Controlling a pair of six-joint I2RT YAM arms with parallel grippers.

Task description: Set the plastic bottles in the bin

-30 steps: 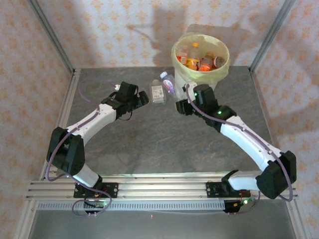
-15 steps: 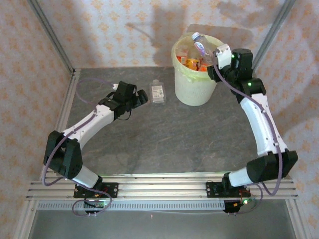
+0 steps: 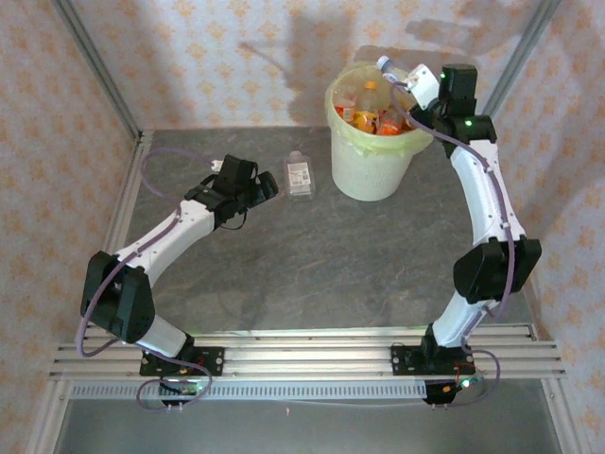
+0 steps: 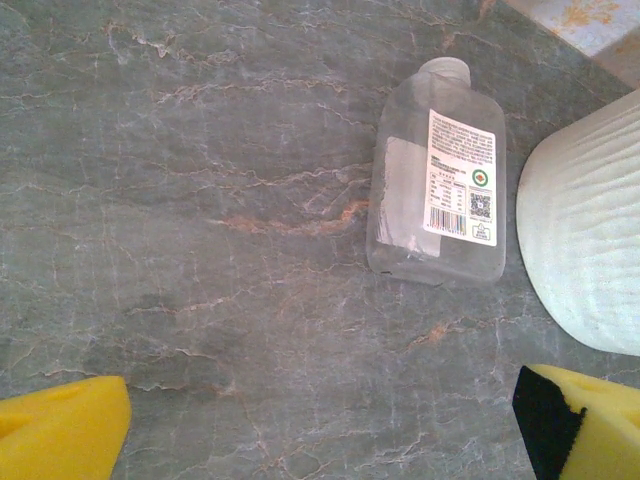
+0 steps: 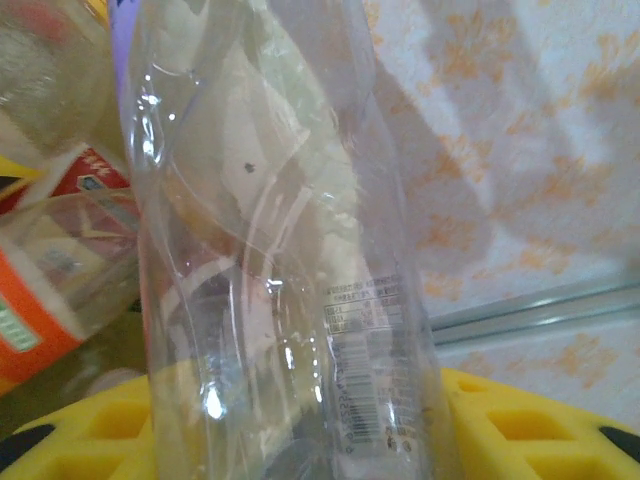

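A clear plastic bottle (image 3: 395, 74) with a white cap hangs over the far right rim of the cream bin (image 3: 369, 180), with my right gripper (image 3: 418, 87) shut on it. In the right wrist view this bottle (image 5: 280, 250) stands between the yellow pads (image 5: 530, 425). Several orange-labelled bottles (image 3: 376, 118) lie inside the bin. A flat clear bottle (image 3: 300, 175) with a white label lies on the table left of the bin. My left gripper (image 3: 268, 185) is open just left of it. In the left wrist view the flat bottle (image 4: 440, 180) lies ahead of the open fingers (image 4: 60, 435).
The grey stone table (image 3: 302, 274) spreads out between the arms. Metal frame posts (image 3: 99, 76) stand at the back corners. In the left wrist view the bin's ribbed wall (image 4: 590, 230) stands right beside the flat bottle.
My right arm has carried the clear bottle from the table by the bin's base up over the bin's rim. The left arm has hardly moved.
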